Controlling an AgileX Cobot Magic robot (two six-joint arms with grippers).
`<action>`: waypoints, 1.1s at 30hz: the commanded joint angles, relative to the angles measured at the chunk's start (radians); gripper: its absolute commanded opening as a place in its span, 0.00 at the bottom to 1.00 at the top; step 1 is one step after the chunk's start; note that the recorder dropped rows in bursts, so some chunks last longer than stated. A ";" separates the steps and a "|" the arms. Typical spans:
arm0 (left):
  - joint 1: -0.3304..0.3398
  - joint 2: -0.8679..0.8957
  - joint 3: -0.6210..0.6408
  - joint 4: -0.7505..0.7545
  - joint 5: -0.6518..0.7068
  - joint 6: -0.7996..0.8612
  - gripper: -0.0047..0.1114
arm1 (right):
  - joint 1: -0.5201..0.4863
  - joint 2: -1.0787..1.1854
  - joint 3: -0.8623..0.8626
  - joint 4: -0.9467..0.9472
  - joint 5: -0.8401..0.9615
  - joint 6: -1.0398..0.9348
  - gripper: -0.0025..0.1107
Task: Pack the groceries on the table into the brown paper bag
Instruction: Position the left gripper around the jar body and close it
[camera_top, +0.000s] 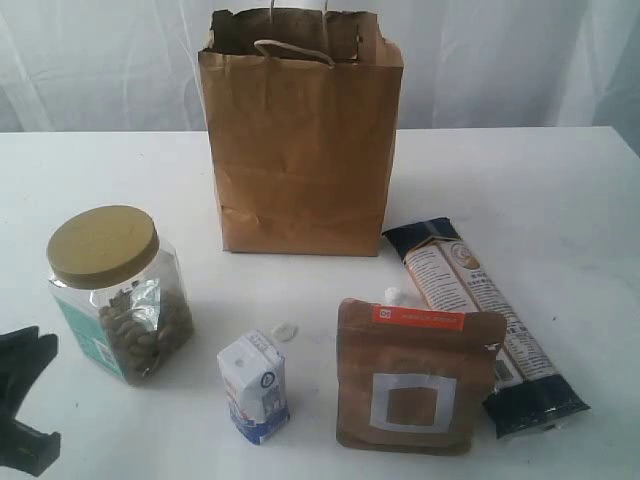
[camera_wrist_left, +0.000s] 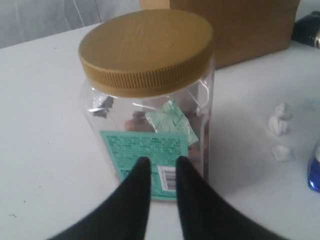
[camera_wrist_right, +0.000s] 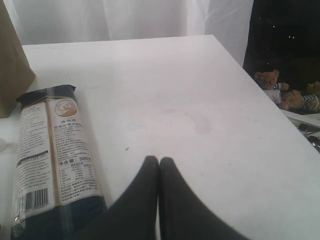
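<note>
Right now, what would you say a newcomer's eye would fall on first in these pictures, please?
In the exterior view, the tall brown paper bag stands open at the back middle of the table. At front left sits the clear jar with tan lid, the left end effector aimed at it, slightly parted; at front right the brown pouch stands beside the long dark packet.

White curtains (camera_top: 100, 60) hang at the back, and teddy bears (camera_wrist_right: 271, 84) sit in darkness.

Clear jar (camera_top: 120, 300) stands upright beside what seems the left hand (camera_top: 35, 392).
</note>
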 joint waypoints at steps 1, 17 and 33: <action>0.002 -0.006 0.005 0.009 0.093 0.011 0.75 | -0.003 -0.005 0.007 -0.004 -0.001 0.002 0.02; 0.002 0.035 0.001 0.085 0.092 0.035 0.94 | -0.003 -0.005 0.007 -0.004 -0.001 0.002 0.02; 0.082 0.429 -0.087 -0.084 -0.260 -0.057 0.94 | -0.003 -0.005 0.007 -0.004 -0.001 0.002 0.02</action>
